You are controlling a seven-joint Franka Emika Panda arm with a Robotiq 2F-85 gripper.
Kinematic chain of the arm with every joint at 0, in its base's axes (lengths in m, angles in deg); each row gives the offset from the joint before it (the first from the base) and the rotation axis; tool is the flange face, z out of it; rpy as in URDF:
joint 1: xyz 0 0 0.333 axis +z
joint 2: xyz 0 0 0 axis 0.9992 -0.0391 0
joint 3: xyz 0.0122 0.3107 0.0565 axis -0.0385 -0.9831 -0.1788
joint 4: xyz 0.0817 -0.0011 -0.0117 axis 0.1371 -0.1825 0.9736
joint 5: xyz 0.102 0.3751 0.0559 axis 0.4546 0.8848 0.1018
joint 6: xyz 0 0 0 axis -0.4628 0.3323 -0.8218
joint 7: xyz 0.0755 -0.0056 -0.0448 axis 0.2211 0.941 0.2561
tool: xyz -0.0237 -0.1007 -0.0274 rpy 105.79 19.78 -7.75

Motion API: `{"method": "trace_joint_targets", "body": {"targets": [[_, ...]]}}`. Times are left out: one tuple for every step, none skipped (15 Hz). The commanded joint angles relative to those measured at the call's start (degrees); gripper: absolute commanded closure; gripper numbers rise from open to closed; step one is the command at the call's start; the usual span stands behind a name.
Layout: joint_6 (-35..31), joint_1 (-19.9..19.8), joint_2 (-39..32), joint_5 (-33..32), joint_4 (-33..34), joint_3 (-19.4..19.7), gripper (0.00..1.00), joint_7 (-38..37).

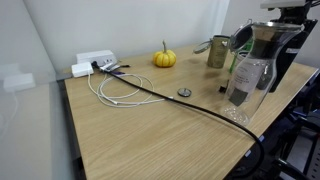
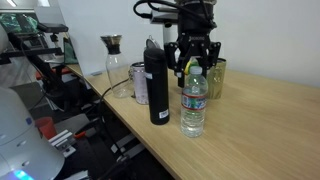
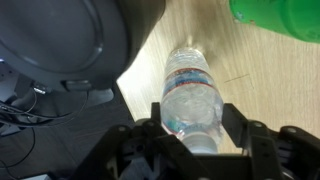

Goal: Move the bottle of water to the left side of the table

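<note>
Approach phase: the bottle [image 2: 194, 102] is not gripped yet. It stands upright near the worktop [image 2: 265, 120] edge, cap up. The hand [image 2: 196, 60] hangs directly above it with its jaws spread, one finger to either side of the cap line and nothing between them yet. The arm comes straight down from 12 o'clock in an exterior view, wrist vertical and fingers pointing at the worktop.

In the wrist view the bottle [image 3: 190, 95] sits centred in the gap of the hand [image 3: 192, 125], which is good alignment. A dark rounded shape fills 10 o'clock and a green object [image 3: 280, 15] sits at 1 o'clock.

It's tight company out here. A black flask [image 2: 157, 85] stands just beside the bottle at 9 o'clock, and a cup [image 2: 217, 75] is close behind at 1 o'clock. The jug [image 2: 115, 62] is further off at 10 o'clock.

Next, by my reading, comes a straight descent until the fingers bracket the upper body. Then a firm but gentle close, since thin ribbed plastic will likely give under squeeze. After that, a clean vertical lift before any sideways travel. The main risk is the flask: a finger could clip it on the way down, or the bottle could knock it when it swings off towards the left side.
</note>
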Motion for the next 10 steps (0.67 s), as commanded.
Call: {"method": "trace_joint_targets", "body": {"targets": [[-1.1,0.6,-0.2,-1.6,-0.1,0.6,0.66,-1.6],[-1.2,0.5,0.1,-2.5,-0.2,0.5,0.73,-2.0],[-1.4,0.4,0.4,-3.4,-0.4,0.5,0.79,-2.3],[-1.5,0.4,0.6,-4.2,-0.5,0.5,0.84,-2.7],[-1.6,0.3,0.9,-5.4,-0.6,0.4,0.86,-3.3],[-1.8,0.2,1.2,-6.8,-0.7,0.3,0.87,-4.1],[-1.7,0.2,1.5,-8.4,-0.7,0.2,0.89,-5.1],[-1.7,-0.1,2.1,-11.1,-0.8,-0.2,0.92,-7.1],[-1.7,-0.1,2.7,-13.3,-0.9,-0.4,0.92,-8.6],[-1.5,0.0,3.6,-15.0,-0.9,-0.6,0.92,-9.8]]}}
